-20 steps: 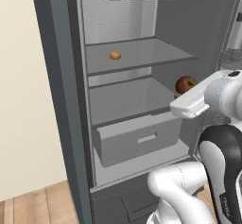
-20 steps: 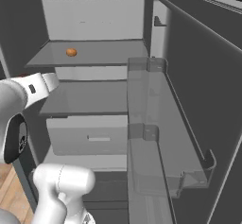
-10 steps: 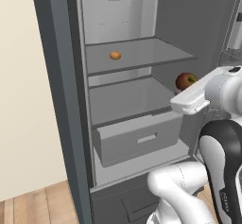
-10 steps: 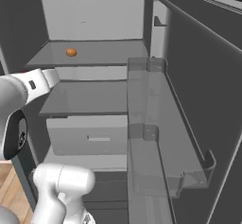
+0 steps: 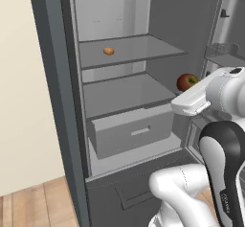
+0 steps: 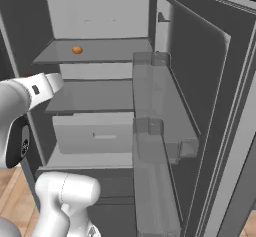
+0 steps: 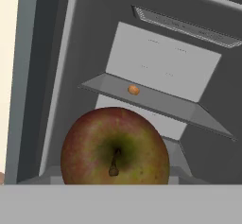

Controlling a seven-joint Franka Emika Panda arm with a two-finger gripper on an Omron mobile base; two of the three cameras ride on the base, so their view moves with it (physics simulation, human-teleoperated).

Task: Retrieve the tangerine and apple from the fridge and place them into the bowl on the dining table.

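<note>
On the left we see the open fridge [image 5: 62, 125], its dark wall framing light grey shelves. The tangerine [image 5: 109, 51] sits alone on the upper shelf [image 5: 129, 51], toward the far left. Below it lie a bare middle shelf [image 5: 127, 94] and a closed drawer [image 5: 131, 132]. Further right, the apple [image 5: 187, 82] shows just past the white hand — in the hand view it sits right before the camera, stem toward us. Whether the claw grips it, we cannot tell. At far right the door [image 6: 200, 91] stands open, its clear bins [image 6: 152, 151] close beside the arm.
</note>
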